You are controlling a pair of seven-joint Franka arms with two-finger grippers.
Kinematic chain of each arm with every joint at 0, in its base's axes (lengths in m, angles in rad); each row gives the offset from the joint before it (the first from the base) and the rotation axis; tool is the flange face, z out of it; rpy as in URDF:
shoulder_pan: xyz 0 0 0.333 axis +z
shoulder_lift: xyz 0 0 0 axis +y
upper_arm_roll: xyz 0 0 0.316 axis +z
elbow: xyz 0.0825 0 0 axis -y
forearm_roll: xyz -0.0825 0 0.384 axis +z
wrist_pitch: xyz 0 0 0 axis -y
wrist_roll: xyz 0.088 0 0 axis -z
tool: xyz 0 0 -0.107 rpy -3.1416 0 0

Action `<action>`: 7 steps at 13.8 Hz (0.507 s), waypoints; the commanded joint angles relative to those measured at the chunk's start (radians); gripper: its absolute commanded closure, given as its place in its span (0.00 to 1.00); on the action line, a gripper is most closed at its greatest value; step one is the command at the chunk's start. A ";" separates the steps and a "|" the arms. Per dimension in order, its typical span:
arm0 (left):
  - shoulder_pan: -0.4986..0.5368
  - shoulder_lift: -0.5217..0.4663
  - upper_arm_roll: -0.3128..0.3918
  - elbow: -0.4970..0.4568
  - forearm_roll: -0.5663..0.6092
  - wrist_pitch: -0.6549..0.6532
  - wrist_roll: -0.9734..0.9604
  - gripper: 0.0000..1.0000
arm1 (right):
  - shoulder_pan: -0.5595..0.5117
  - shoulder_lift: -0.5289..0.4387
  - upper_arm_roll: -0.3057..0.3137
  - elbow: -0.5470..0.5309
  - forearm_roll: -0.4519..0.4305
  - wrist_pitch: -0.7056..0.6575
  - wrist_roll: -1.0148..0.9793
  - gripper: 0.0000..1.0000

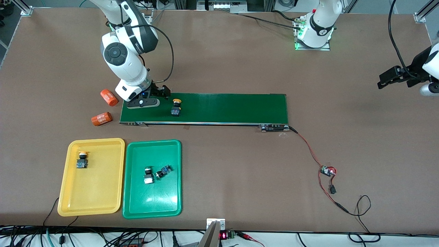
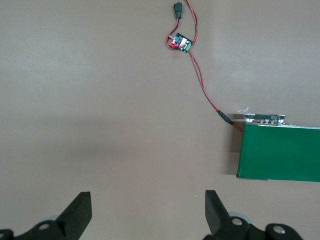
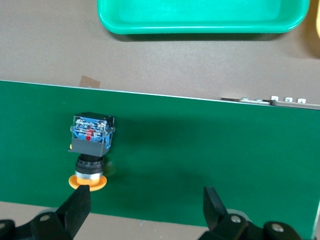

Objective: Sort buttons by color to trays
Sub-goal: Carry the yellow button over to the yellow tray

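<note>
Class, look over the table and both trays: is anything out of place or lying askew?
One yellow-capped button still lies on its side on the conveyor belt, outside the yellow tray. In the green tray, one green-capped button lies tipped over. Two orange cylinders lie loose beside the belt.

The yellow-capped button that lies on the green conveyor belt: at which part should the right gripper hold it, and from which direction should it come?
Probably by its black-and-blue body, from above. The yellow-capped button lies on its side on the conveyor belt, so the boxy body gives flat sides, while the cap is round and may slip. The right gripper is open over the belt beside the button, not yet around it.
</note>
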 commanded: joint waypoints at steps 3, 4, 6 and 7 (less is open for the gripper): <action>0.007 -0.027 -0.012 -0.021 0.015 0.000 0.015 0.00 | -0.010 0.066 0.000 0.029 -0.005 0.046 -0.004 0.00; 0.007 -0.027 -0.012 -0.023 0.013 0.000 0.014 0.00 | -0.014 0.075 -0.001 0.032 -0.002 0.048 -0.001 0.00; 0.007 -0.027 -0.014 -0.021 0.013 -0.003 0.006 0.00 | -0.040 0.088 -0.003 0.033 -0.006 0.048 -0.001 0.00; 0.007 -0.027 -0.012 -0.023 0.013 -0.005 0.004 0.00 | -0.048 0.091 -0.003 0.035 -0.008 0.051 -0.001 0.00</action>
